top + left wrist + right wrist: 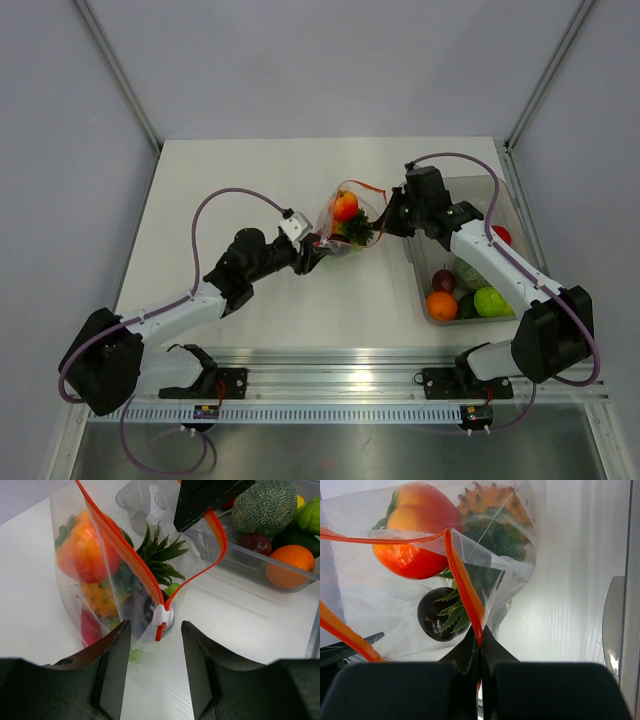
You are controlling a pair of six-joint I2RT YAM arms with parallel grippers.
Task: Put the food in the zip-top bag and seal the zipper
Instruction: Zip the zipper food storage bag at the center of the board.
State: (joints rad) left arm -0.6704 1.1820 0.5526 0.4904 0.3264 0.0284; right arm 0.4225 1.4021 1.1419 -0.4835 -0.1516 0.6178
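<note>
My right gripper [479, 650] pinches the red-orange plastic zipper strip [465, 587] of the crinkly clear bag [338, 224] mid-desk; my left gripper [156, 630] is closing on the bag's edge.

A white, matte, rectangular surface [240, 180] lies beneath the left tool [321, 250] and the right tool [386, 222]. The light on it is soft and even, with only faint shadows. Plain pale grey wall panels [320, 60] stand beyond the tools and to either side of them. Two slim silver metal posts [118, 75] rise at the far corners, one past each tool. Behind the tools, along the near edge, runs a silver slotted aluminium rail [340, 382], with a dull grey metal sheet [330, 450] below it.
</note>
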